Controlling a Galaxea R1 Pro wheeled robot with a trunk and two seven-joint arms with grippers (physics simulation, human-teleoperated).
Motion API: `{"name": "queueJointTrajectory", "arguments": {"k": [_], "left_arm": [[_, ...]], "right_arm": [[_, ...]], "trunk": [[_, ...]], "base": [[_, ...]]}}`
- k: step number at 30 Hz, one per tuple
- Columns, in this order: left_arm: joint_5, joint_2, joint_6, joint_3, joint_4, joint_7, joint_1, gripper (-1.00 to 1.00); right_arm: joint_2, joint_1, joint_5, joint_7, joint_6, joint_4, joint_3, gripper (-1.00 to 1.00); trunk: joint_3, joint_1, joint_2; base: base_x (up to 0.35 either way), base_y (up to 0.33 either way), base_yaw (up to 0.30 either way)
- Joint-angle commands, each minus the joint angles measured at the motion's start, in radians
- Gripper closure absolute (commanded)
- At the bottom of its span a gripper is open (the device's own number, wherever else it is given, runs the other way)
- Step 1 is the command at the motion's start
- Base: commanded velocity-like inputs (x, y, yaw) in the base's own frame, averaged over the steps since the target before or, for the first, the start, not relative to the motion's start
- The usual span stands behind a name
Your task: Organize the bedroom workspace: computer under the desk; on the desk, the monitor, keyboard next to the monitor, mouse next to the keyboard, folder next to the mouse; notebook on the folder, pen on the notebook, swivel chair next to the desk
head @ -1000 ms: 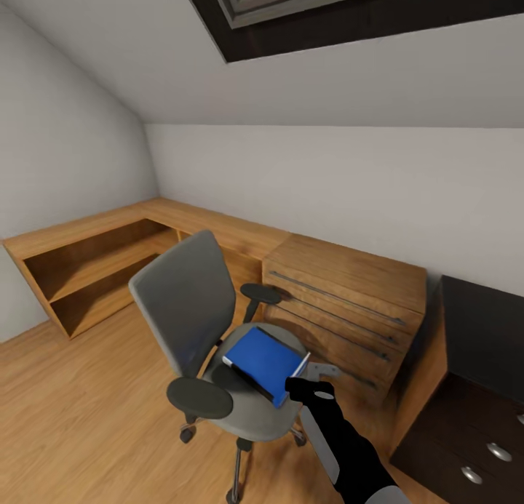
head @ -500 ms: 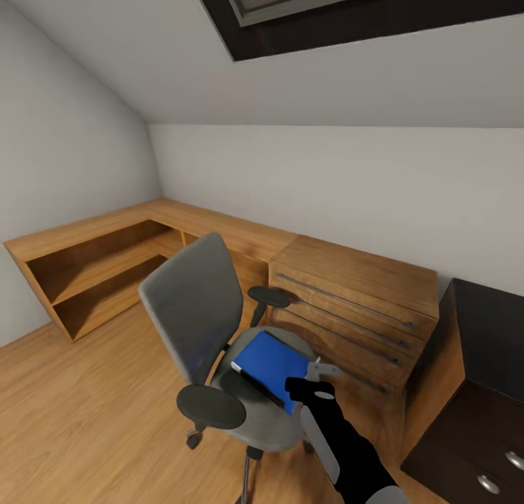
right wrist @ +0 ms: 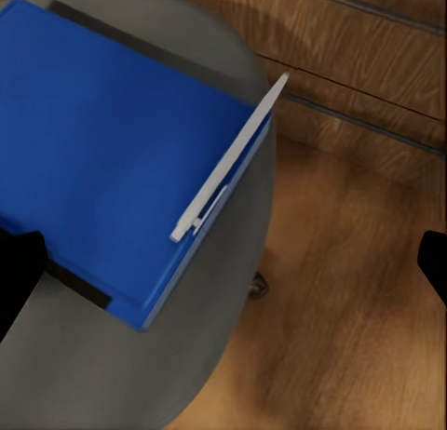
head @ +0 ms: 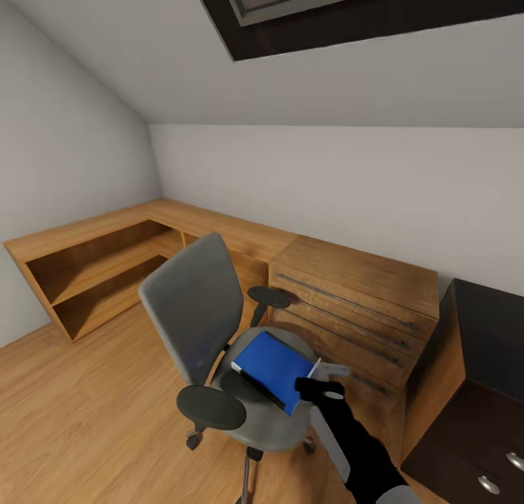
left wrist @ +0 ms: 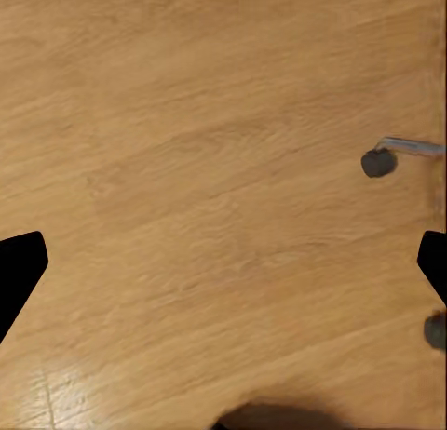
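desk [head: 489,344] cut off at frame edge, swivel chair [head: 218,322] base cropped below

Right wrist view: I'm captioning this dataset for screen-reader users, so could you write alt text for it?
A bright blue folder lies flat on the grey seat of a swivel chair, with a thin pale strip running along its edge. Behind are a wooden floor and the drawers of a light wooden chest.

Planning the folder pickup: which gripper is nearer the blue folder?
Right. The right gripper hovers at the folder's edge over the swivel chair; the left gripper faces floor beside the casters.
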Motion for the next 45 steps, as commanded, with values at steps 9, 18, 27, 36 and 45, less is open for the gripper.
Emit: {"name": "queueJointTrajectory", "arguments": {"k": [9, 18, 27, 36, 45], "left_arm": [[0.196, 0.007, 0.459, 0.214, -0.177, -0.002, 0.000, -1.00], [0.121, 0.008, 0.319, 0.209, -0.029, -0.073, 0.000, -1.00], [0.080, 0.006, 0.306, 0.212, -0.031, -0.083, 0.000, -1.00], [0.080, 0.005, 0.305, 0.217, -0.031, -0.082, 0.000, -1.00], [0.080, 0.006, 0.305, 0.219, -0.031, -0.081, 0.000, -1.00]], "right_arm": [[-0.018, -0.001, -0.009, -0.008, 0.003, -0.005, 0.002, -1.00], [-0.022, -0.001, -0.008, -0.010, 0.003, -0.006, 0.002, -1.00], [-0.043, -0.001, -0.011, -0.009, 0.003, -0.005, -0.001, -1.00], [-0.047, -0.001, -0.015, -0.013, 0.003, -0.013, -0.002, -1.00], [-0.047, -0.001, -0.015, -0.014, 0.003, -0.024, -0.004, -1.00]], "trunk": [[-0.001, 0.000, -0.001], [-0.001, 0.000, -0.001], [-0.010, 0.012, -0.022], [-0.039, 0.046, -0.085], [-0.067, 0.081, -0.148]], "base": [[0.044, 0.000, 0.000], [0.278, 0.000, 0.000], [0.047, 0.000, 0.000], [0.001, 0.000, 0.000], [0.000, 0.000, 0.000]]}}
